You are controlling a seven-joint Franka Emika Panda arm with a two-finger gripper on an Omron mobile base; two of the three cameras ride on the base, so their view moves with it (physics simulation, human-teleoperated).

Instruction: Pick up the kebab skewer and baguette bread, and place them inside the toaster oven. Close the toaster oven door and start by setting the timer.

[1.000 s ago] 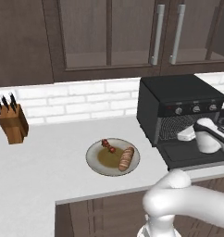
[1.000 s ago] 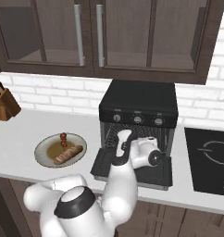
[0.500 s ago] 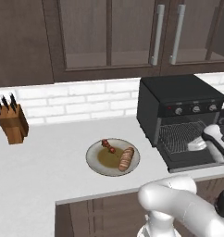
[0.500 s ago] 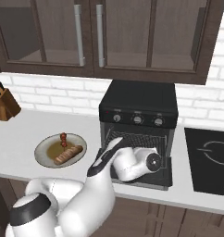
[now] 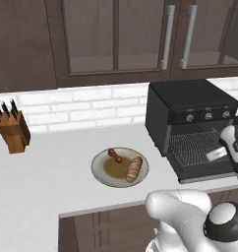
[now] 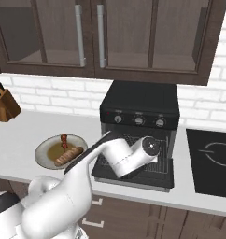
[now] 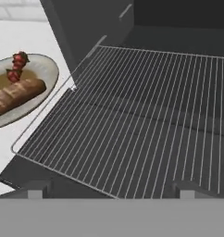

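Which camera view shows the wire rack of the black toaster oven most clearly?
The hand view: the silver wire rack lies close below the camera, pulled out over the open door, every bar distinct. The left base view shows it small and partly behind the arm; in the right base view the arm covers most of it.

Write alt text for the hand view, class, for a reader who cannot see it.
A wire rack slides out of an open black toaster oven over its lowered door. To its left, on a white counter, a plate holds a small baguette and a kebab skewer with red chunks.
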